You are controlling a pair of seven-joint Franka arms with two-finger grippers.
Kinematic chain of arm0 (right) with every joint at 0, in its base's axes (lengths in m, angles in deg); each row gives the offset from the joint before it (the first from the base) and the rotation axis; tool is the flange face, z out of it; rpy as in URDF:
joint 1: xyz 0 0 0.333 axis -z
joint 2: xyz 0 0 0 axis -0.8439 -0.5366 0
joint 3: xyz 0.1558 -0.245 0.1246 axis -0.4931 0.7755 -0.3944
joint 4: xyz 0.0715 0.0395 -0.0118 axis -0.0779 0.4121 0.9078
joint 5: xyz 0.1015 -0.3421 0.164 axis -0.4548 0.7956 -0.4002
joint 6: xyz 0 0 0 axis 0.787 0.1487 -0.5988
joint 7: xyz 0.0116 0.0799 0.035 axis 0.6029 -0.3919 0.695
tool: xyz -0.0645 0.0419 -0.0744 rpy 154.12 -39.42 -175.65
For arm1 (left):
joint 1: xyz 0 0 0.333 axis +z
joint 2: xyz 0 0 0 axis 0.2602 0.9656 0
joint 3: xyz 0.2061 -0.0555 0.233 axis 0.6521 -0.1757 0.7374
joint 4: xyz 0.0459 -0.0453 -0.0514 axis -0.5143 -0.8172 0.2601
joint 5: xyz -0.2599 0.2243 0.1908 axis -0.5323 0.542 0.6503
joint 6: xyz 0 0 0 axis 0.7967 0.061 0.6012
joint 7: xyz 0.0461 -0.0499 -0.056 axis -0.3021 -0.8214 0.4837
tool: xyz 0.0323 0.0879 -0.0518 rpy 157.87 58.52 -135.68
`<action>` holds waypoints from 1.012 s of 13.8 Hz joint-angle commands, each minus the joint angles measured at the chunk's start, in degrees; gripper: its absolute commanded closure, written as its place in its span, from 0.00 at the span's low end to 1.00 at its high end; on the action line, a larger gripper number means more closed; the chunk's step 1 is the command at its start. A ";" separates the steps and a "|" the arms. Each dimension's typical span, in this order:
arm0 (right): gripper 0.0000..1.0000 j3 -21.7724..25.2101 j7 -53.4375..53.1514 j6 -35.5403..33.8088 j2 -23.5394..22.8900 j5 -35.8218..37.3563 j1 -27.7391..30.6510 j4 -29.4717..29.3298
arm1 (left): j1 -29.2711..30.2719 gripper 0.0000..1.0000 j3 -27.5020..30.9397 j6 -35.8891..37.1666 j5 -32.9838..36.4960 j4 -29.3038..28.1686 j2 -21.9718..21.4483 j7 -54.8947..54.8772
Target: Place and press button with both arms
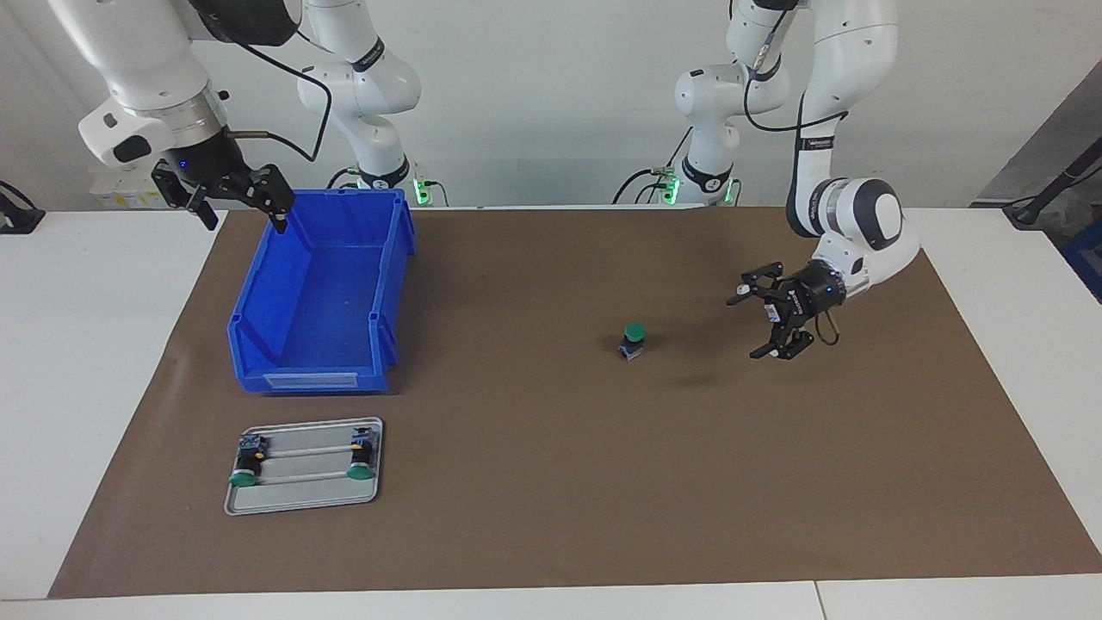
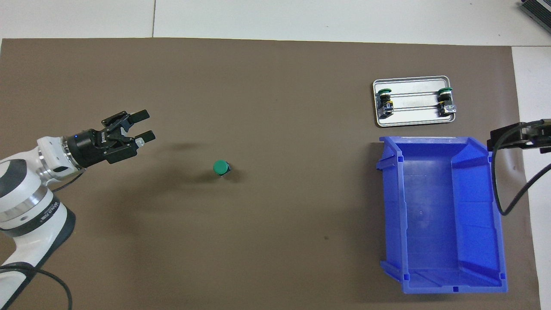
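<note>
A green-capped push-button (image 1: 634, 340) stands upright on the brown mat (image 1: 551, 482) that covers the middle of the table (image 1: 95, 362), cap up, touched by nothing. It sits toward the left arm's end of the mat, well apart from everything else.

The left hand (image 1: 769, 321) hangs low over the mat beside the button, toward the left arm's end, pointing sideways at it, its two fingers spread with nothing between them. A clear gap of bare mat separates the fingertips from the button.

The right hand (image 1: 244, 209) is raised over the corner of the blue storage bin (image 1: 323, 293) farthest from the robots at the right arm's end of the table, its fingers spread too and holding nothing.

Farther from the robots than the bin lies a small metal tray (image 1: 306, 504), just beside the bin's low open front. Two more green-capped buttons (image 1: 247, 466) lie on their sides in it, one at each end.
</note>
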 commanded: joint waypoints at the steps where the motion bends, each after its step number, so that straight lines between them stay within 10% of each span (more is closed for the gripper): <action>1: 0.00 -0.28 -0.68 -0.63 0.39 -0.64 0.26 0.38 | -0.76 0.00 -0.17 -4.11 18.39 10.35 -2.70 22.89; 8: 0.00 -0.28 -0.68 -0.63 0.39 -0.64 0.26 0.38 | -11.37 0.00 -2.10 -3.23 67.01 16.20 -9.91 49.60; 14: 0.00 -0.28 -0.68 -0.72 0.39 -0.64 0.26 0.38 | -20.62 0.00 -2.19 -1.48 77.67 14.26 -11.32 90.61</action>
